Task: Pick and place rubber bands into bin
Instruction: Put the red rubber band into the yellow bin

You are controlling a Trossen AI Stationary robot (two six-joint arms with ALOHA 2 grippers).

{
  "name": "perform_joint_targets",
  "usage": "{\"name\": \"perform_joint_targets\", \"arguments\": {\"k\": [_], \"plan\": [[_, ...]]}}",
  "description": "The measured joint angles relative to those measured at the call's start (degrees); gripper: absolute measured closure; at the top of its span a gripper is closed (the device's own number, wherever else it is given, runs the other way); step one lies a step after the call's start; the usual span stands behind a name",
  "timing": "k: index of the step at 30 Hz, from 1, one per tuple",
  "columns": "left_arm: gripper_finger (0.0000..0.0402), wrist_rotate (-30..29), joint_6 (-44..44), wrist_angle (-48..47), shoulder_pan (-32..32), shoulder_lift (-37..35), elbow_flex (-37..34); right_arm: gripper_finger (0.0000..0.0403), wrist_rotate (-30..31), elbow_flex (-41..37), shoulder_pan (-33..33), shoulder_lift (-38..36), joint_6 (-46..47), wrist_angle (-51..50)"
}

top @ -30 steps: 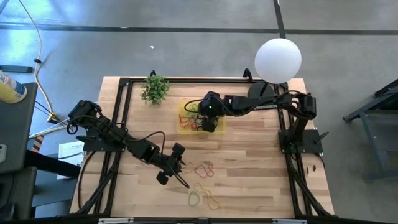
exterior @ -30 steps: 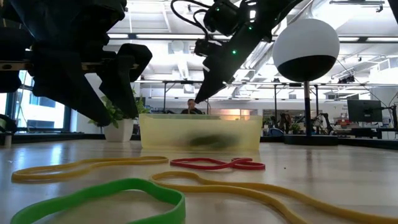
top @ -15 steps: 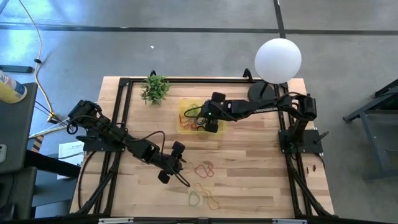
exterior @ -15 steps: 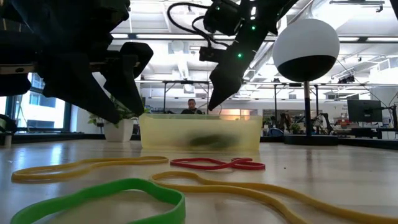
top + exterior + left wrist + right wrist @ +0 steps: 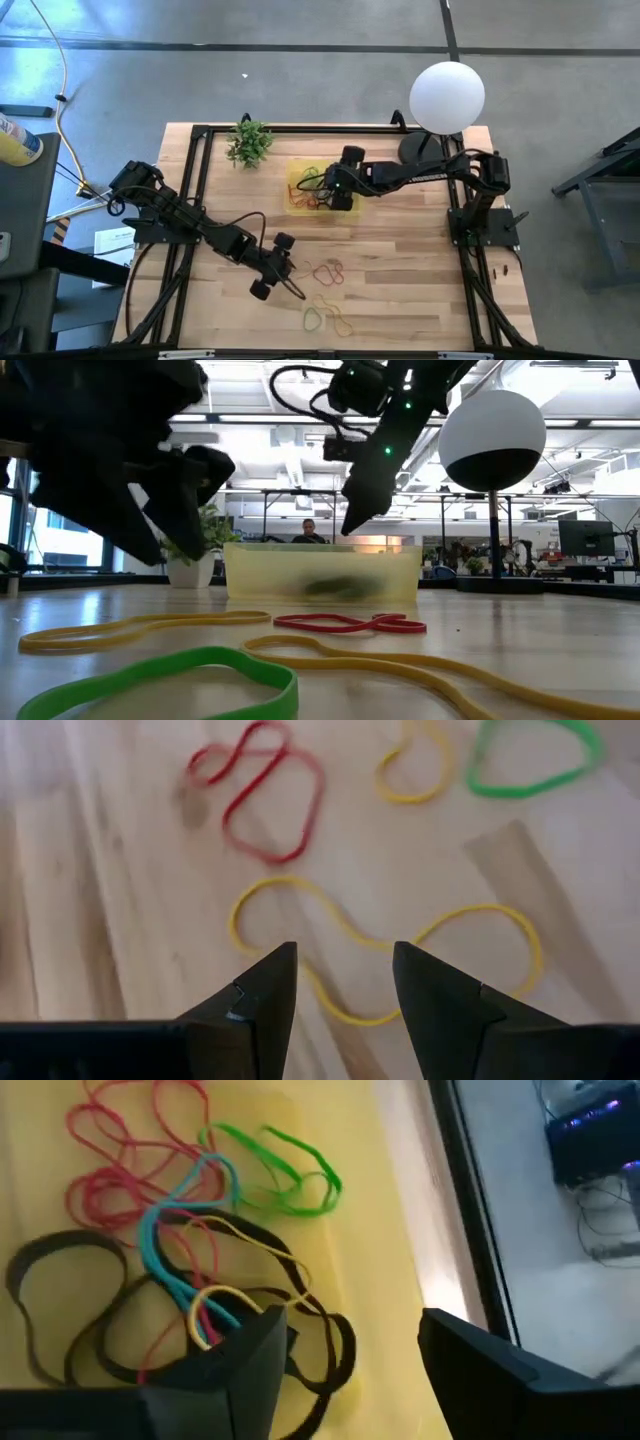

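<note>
Loose rubber bands lie flat on the near half of the wooden table: a red one [image 5: 328, 272] [image 5: 265, 795], a long yellow one [image 5: 340, 322] [image 5: 285, 880], another yellow one and a green one [image 5: 313, 320] [image 5: 200, 660]. My left gripper [image 5: 285, 272] [image 5: 345, 970] hovers open just left of them, fingers straddling the long yellow band from above without touching. The yellow bin [image 5: 300, 172] [image 5: 320, 575] holds a tangle of red, black, green, blue and yellow bands [image 5: 190, 1250]. My right gripper [image 5: 338, 195] [image 5: 345, 1350] hangs open over the bin.
A small green plant [image 5: 248, 142] stands at the table's far edge, left of the bin. A white globe lamp [image 5: 447, 95] rises at the far right corner. A black frame borders the table. Bare wood lies between the bin and the loose bands.
My left gripper has drifted a little toward the table's near left and stays open above the loose bands. My right gripper has shifted slightly toward the table's right above the bin, still open. The bands on the table have not moved.
</note>
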Motion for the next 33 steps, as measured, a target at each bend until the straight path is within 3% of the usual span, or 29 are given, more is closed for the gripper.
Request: {"name": "perform_joint_targets", "arguments": {"k": [11,16,24,29,33], "plan": [[0.0245,-0.21,-14.67,-2.10,-0.04,0.00,0.00,0.0203,-1.42,0.00,4.40,-0.24,0.03,0.95],[0.0245,-0.39,-15.89,-2.71,0.02,0.00,0.01,0.0207,-7.32,0.00,8.75,-3.36,0.08,2.45],[0.0245,-3.45,-0.56,-2.81,0.02,0.31,3.75,0.0211,-15.92,0.00,19.26,-8.97,1.81,1.42],[0.0245,-1.13,9.48,-4.18,2.24,5.24,10.75,0.0218,-13.30,0.00,26.81,-9.25,6.98,-1.61],[0.0245,0.62,14.92,-11.52,5.06,12.62,18.93,0.0226,-9.55,0.00,33.37,-9.27,11.64,-2.35]]}}
